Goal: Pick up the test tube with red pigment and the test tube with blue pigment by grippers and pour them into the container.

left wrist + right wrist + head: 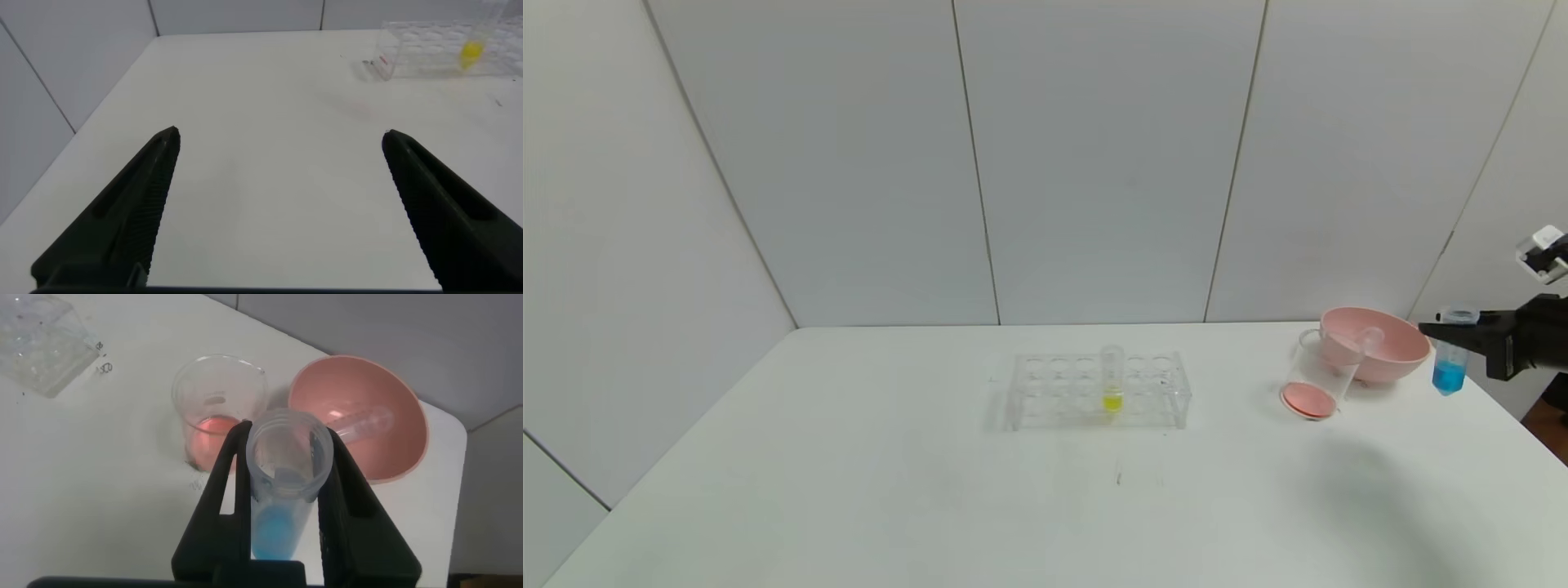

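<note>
My right gripper [1445,331] is at the table's right edge, just right of the pink bowl. It is shut on the test tube with blue pigment [1450,363], held upright above the table, blue liquid at its bottom. In the right wrist view the tube [282,506] sits between the fingers [351,498]. The container [1313,377] stands left of the bowl with red liquid at its bottom; it also shows in the right wrist view [219,404]. No tube with red liquid shows. My left gripper [279,135] is open and empty over bare table, out of the head view.
The pink bowl [1380,347] behind the container holds an empty clear tube [1365,339] lying on its side. A clear tube rack [1094,392] at mid-table holds a tube with yellow liquid [1112,384]. The table's right edge is close to my right gripper.
</note>
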